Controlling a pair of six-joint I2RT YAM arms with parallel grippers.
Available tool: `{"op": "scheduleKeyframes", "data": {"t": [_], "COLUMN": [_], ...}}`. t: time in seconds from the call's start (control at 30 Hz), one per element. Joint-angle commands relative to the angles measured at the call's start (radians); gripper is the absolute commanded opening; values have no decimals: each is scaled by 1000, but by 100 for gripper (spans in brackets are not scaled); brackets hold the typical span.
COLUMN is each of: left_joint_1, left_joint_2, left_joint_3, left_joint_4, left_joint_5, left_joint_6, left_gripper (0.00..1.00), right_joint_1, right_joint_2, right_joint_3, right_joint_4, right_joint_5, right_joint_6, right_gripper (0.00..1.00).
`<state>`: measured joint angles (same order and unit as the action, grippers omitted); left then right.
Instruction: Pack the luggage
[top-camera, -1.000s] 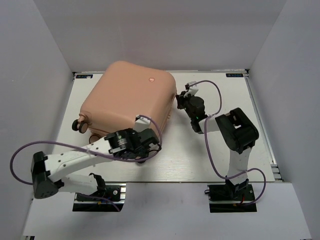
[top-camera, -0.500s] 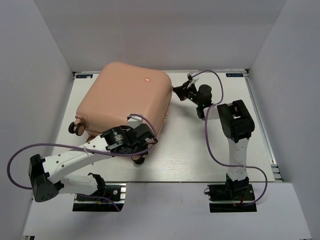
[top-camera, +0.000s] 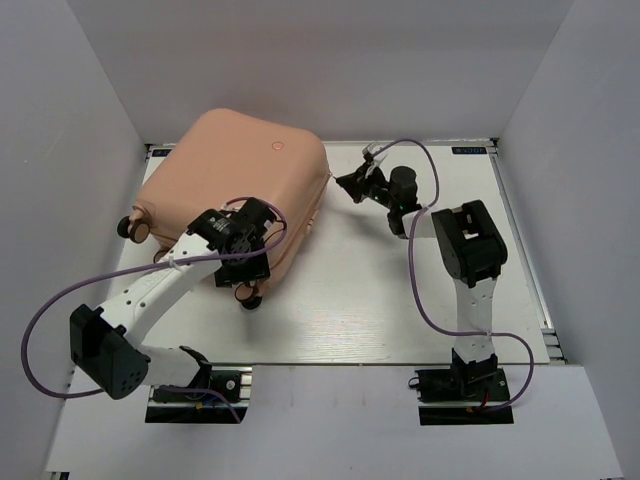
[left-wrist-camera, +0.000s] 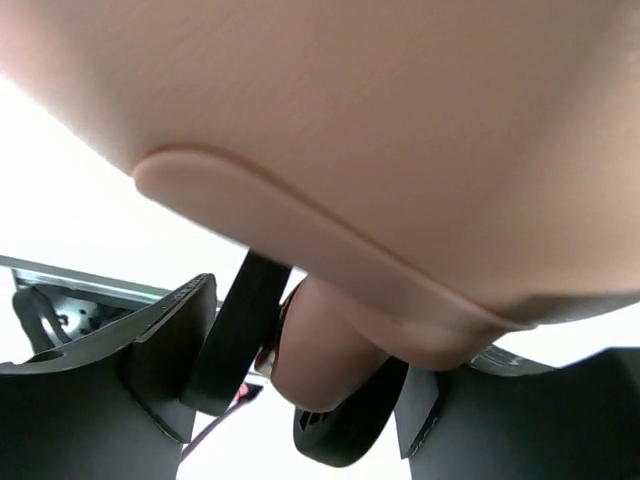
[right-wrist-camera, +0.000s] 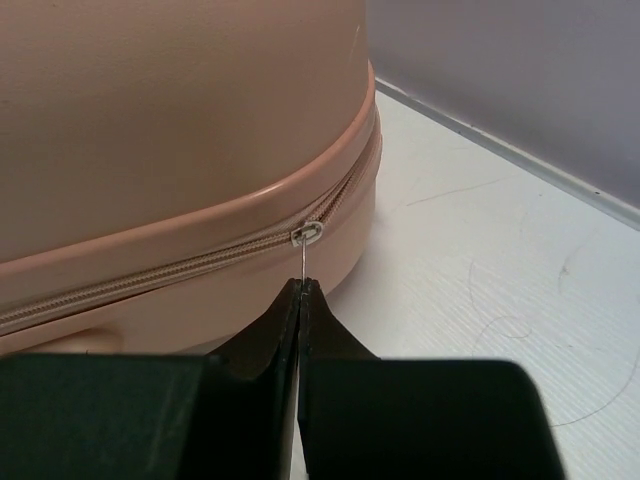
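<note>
1. The luggage (top-camera: 235, 180) lies closed at the far left of the table (top-camera: 400, 300); our right gripper (right-wrist-camera: 301, 288) is pinched tight on the thin zip pull (right-wrist-camera: 304, 262), which may slip free if we tug off the zip's line
2. Our left gripper (left-wrist-camera: 310, 345) straddles a wheel (left-wrist-camera: 235, 335); we cannot tell whether it clamps, so the case may swing

The closed pink luggage (top-camera: 240, 185) rests on the white table (top-camera: 380, 300).
</note>
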<state>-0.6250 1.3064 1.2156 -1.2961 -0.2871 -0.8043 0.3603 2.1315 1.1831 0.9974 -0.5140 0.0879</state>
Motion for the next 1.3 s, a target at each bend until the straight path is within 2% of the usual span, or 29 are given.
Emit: {"op": "scheduleKeyframes", "data": {"t": [0.0,0.13,0.27,0.4,0.5,0.6,0.77,0.87,0.9,0.93,0.97,1.0,1.07,1.1,1.13,1.17,1.2,1.27], "left_joint_1": [156,114,87,107,117,134,148,157,169,172,177,191,194,192,192,197,197,211], "left_joint_2": [37,-10,-102,-189,-232,-246,-256,-263,-263,-262,-260,-262,-263,-265,-268,-265,-259,-246], "left_joint_3": [19,-27,-65,-143,-183,-202,-229,-237,-235,-231,-229,-225,-220,-214,-209,-190,-174,-127], "left_joint_4": [-468,-379,-399,-344,-325,-315,-301,-284,-284,-295,-295,-301,-292,-286,-284,-288,-295,-319], "left_joint_5": [-396,-354,-337,-267,-238,-225,-205,-202,-205,-205,-207,-208,-208,-201,-201,-196,-195,-201], "left_joint_6": [-303,-164,-148,-116,-98,-78,-61,-39,-38,-38,-39,-41,-35,-32,-24,-16,-22,-42], "left_gripper": [0,0,0,0,0,0,0,0,0,0,0,0,0,0,0,0,0,28], "right_joint_1": [-21,-14,3,25,37,43,83,92,97,97,100,106,108,103,88,77,77,74], "right_joint_2": [-10,50,146,246,338,413,502,524,527,510,477,453,360,247,204,89,52,1], "right_joint_3": [21,101,303,455,565,671,828,842,842,823,805,685,594,443,384,201,137,41], "right_joint_4": [-105,-120,-175,-154,-68,-72,-69,0,1,-23,-35,-43,-86,-101,-139,-114,-65,-13], "right_joint_5": [101,150,248,396,422,365,246,142,41,13,-3,24,98,237,280,342,342,387], "right_joint_6": [-37,-11,27,67,133,168,113,174,185,194,164,165,173,199,323,344,361,353], "right_gripper": [0,0,0,0,0,0,0,0,0,0,9,35,57,71,74,74,74,74]}}
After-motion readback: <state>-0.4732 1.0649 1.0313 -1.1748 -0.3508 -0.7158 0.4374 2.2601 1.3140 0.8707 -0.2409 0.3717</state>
